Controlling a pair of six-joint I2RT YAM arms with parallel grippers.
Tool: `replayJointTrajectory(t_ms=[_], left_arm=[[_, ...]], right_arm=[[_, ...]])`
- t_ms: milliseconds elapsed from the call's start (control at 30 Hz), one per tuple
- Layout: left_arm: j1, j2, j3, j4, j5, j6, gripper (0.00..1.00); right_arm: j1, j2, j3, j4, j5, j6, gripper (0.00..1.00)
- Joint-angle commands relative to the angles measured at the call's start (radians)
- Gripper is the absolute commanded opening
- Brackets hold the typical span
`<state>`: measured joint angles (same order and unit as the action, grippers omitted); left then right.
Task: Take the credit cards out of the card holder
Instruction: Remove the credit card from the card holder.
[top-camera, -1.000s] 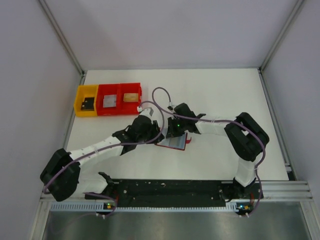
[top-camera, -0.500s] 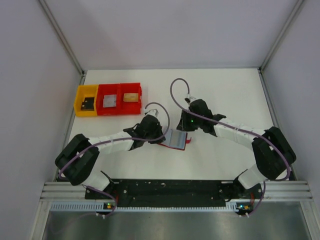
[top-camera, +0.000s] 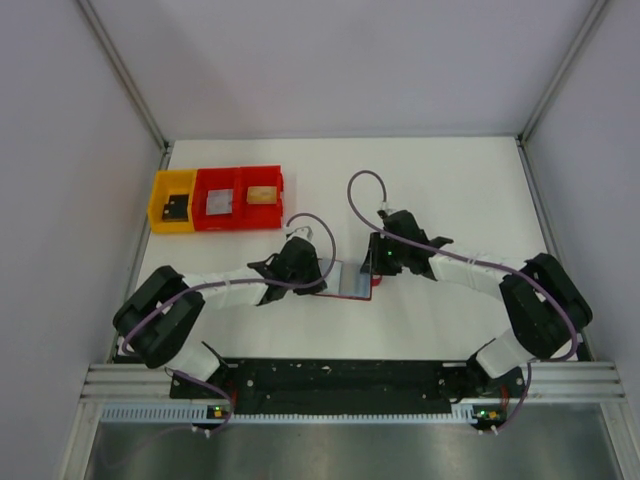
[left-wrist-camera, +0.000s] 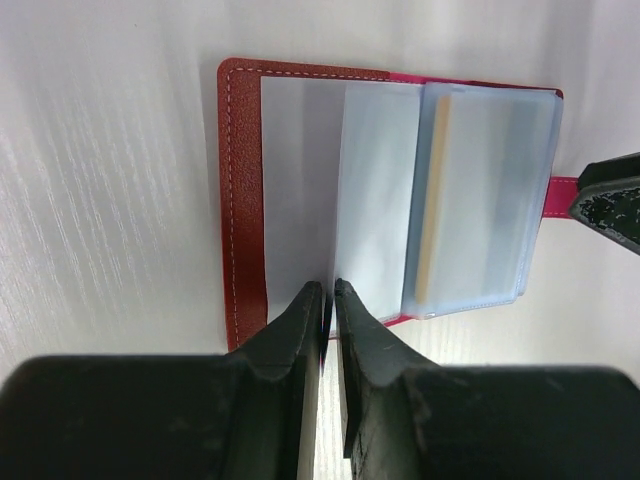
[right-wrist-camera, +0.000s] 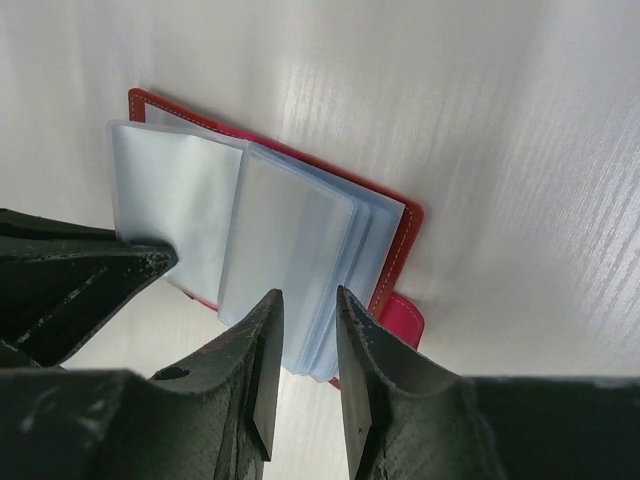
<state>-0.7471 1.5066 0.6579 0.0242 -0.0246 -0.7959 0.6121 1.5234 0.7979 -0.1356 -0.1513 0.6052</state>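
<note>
The card holder (left-wrist-camera: 245, 200) lies open on the white table, red cover down and grey-blue pockets fanned upward. It also shows between both arms in the top view, card holder (top-camera: 353, 281). My left gripper (left-wrist-camera: 331, 290) is shut on the near edge of one thin pocket leaf, which stands upright. One of the credit cards (left-wrist-camera: 436, 200), with a pale tan edge, sits inside the right-hand pocket. My right gripper (right-wrist-camera: 308, 300) is open, its fingers straddling the near corner of the pocket stack (right-wrist-camera: 290, 250) without pinching it.
A yellow bin (top-camera: 172, 201) and two joined red bins (top-camera: 240, 185) stand at the table's back left, each with a card lying in it. The holder's pink closing tab (right-wrist-camera: 400, 320) sticks out by my right fingers. Metal frame rails border the table.
My left gripper has closed on a pocket leaf. My right gripper has opened and shifted right, to the holder's far side. My left arm has lowered, my right has risen slightly, and they have spread apart.
</note>
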Motion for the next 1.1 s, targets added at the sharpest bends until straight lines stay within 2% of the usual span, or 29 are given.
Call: replayJointTrajectory(t_ms=[0,400,1067], left_arm=[[-0.001,0.009,-0.011,0.051,0.005,-0.019,0.15],[-0.001,0.009,-0.021,0.059,0.015,-0.026,0.15],[-0.001,0.001,-0.026,0.065,0.014,-0.032,0.15]], right_arm=[[-0.003,0.010,0.001,0.047,-0.017,0.016,0.28],[-0.002,0.053,0.003,0.079,-0.057,0.025,0.29],[-0.005,0.058,0.006,0.028,0.009,0.041,0.31]])
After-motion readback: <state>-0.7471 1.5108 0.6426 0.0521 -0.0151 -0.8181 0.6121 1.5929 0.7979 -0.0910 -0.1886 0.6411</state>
